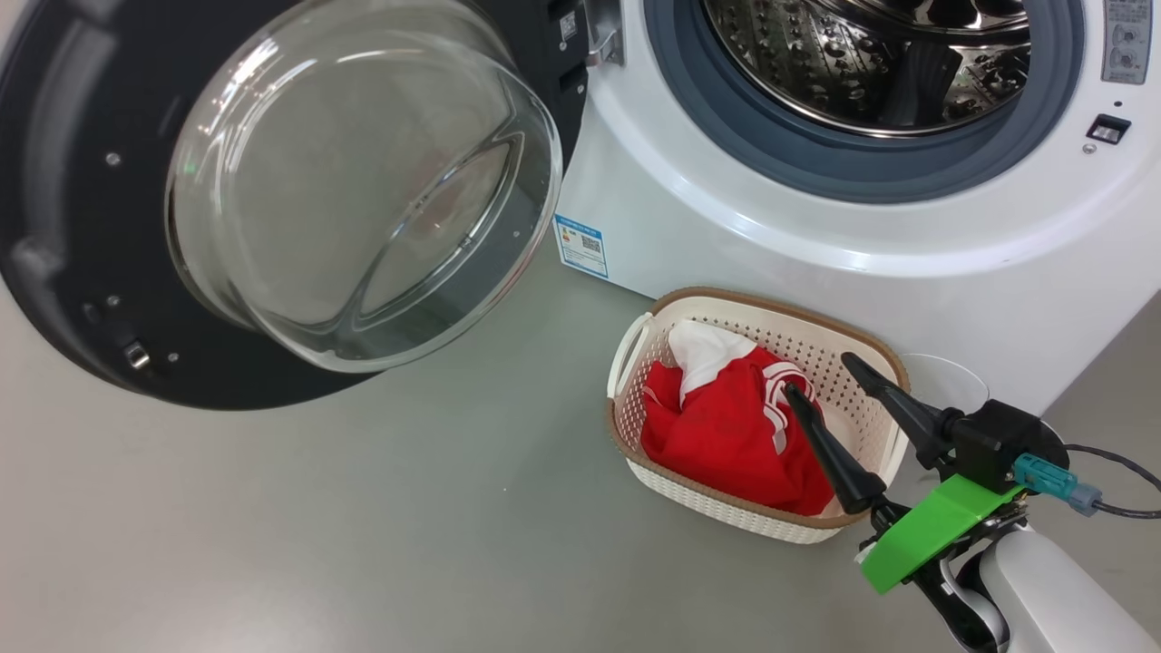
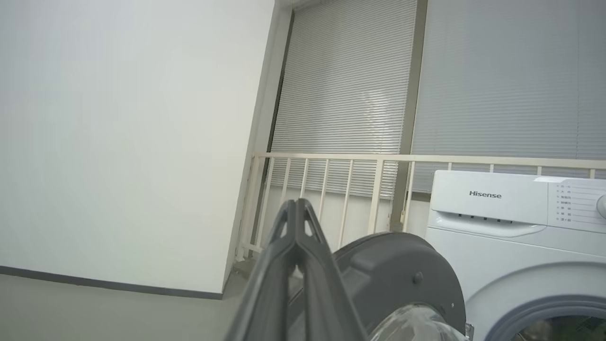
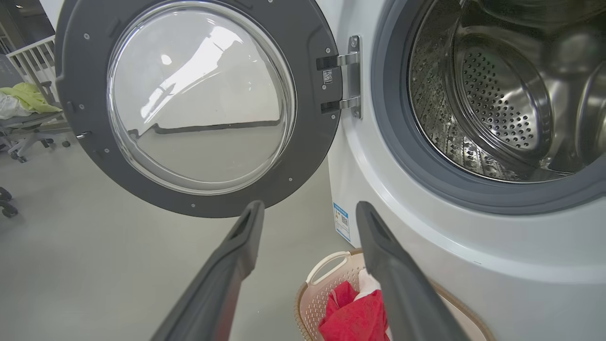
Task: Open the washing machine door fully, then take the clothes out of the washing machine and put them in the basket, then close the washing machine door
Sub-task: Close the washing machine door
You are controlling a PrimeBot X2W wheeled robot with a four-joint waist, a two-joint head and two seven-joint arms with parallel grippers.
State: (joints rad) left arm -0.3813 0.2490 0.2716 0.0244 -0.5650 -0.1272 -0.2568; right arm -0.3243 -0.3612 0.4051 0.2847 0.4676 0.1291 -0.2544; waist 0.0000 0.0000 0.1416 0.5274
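Observation:
The washing machine [image 1: 816, 227] stands with its door [image 1: 272, 199] swung wide open to the left, and its steel drum [image 1: 871, 54] shows bare metal. Red clothes [image 1: 735, 426] with a white part lie in the cream basket [image 1: 871, 349] on the floor before the machine. My right gripper [image 1: 821, 376] hangs open over the basket's right side, nothing between its fingers. In the right wrist view its fingers [image 3: 222, 279] frame the clothes [image 3: 352, 315] in the basket [image 3: 326, 263] below. My left gripper [image 2: 297, 204] is shut on nothing, raised in the air left of the door [image 2: 402, 274].
A cream railing [image 2: 378, 161] and window blinds stand behind the washing machine [image 2: 511, 227]. A white wall lies to the left. A chair with yellow-green cloth [image 3: 28, 97] stands far off beyond the door [image 3: 199, 104]. Grey floor [image 1: 408, 517] spreads left of the basket.

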